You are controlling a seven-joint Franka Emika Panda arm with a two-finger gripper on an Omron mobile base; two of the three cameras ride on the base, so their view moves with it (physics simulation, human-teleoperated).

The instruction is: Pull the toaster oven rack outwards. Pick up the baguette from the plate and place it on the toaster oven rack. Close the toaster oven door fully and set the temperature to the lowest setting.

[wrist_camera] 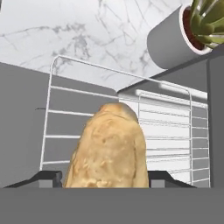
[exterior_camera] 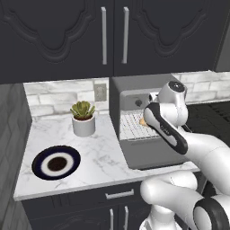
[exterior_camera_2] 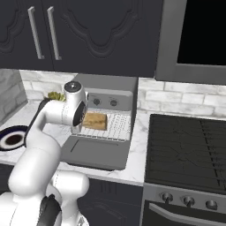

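Note:
The grey toaster oven (exterior_camera_2: 106, 86) stands on the counter with its door (exterior_camera_2: 97, 152) folded down flat. Its wire rack (exterior_camera_2: 117, 126) is pulled out over the door. The golden baguette (wrist_camera: 109, 153) sits low over the rack (wrist_camera: 175, 144), toward its left side, and is also seen as the baguette (exterior_camera_2: 95, 120) beside my hand. My gripper (wrist_camera: 105, 177) has a fingertip tight against each side of the bread, shut on it. The dark navy plate (exterior_camera: 56, 162) lies bare at the counter's left front.
A potted succulent (exterior_camera: 83, 117) stands just left of the oven. Two knobs (exterior_camera_2: 97, 102) show on the oven's front panel. A dark stove (exterior_camera_2: 190, 150) lies to the right. Dark wall cabinets (exterior_camera: 103, 36) hang overhead.

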